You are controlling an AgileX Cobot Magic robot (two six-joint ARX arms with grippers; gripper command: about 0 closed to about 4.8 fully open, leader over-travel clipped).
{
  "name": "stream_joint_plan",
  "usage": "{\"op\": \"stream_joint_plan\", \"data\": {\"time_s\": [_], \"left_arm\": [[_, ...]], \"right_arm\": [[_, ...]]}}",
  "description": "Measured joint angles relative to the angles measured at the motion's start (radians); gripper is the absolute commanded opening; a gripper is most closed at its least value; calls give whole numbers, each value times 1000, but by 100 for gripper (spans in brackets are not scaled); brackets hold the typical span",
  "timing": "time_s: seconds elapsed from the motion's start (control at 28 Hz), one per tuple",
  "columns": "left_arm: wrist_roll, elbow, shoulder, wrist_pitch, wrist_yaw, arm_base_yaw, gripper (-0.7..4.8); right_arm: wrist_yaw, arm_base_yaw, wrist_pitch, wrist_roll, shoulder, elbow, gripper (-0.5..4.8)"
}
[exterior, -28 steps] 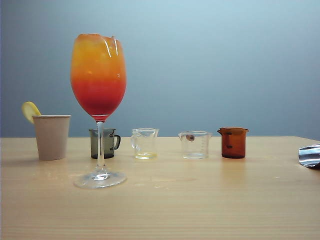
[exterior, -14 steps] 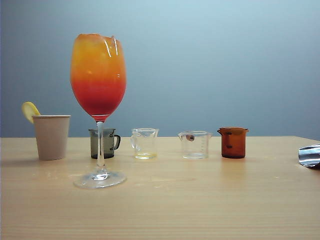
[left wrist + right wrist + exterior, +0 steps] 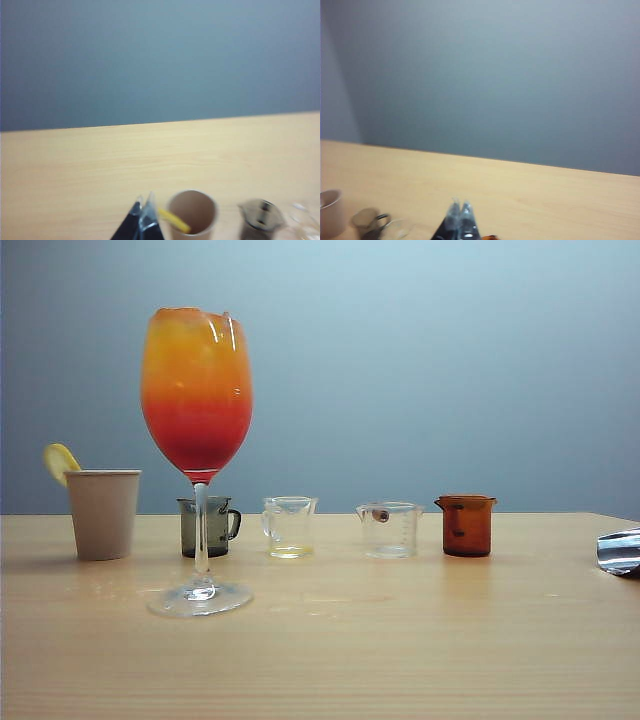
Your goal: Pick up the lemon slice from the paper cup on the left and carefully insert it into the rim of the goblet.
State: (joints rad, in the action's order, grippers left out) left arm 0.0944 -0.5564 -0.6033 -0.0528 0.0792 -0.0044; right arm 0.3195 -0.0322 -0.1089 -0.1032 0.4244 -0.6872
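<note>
A staged lab setup is suggested by a bare wooden table [image 3: 400, 660], a plain grey-blue backdrop [image 3: 450, 370] and small measuring beakers [image 3: 390, 530].

We see a dark grey handled measuring cup [image 3: 209, 526], two clear beakers [image 3: 290, 527] [image 3: 390, 529] and an amber beaker [image 3: 466, 525] lined along a wooden table [image 3: 400, 640].

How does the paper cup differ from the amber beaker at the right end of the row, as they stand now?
The paper cup is opaque beige, the amber beaker see-through brown. The paper cup is taller and tapers downward; the amber beaker is squat and straight-sided with a pouring lip. The paper cup holds the lemon slice poking over its rim; nothing shows above the amber beaker's rim. Both stand upright on the table, untouched by either hand.
</note>
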Motion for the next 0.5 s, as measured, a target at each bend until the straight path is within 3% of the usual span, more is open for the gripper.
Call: {"op": "stream_joint_plan", "data": {"time_s": [0.25,0.36,0.5], "left_arm": [[22,-43,-151,-4,289,94,-6],[22,-68,-200,-3,361,170,-6],[22,-89,-235,-8,388,214,-6]], "right_arm": [[63,-77,-119,62,37,-80,-5],[66,-117,-191,72,42,-95,-5],[67,-189,-274,73,44,-109,-5]]}}
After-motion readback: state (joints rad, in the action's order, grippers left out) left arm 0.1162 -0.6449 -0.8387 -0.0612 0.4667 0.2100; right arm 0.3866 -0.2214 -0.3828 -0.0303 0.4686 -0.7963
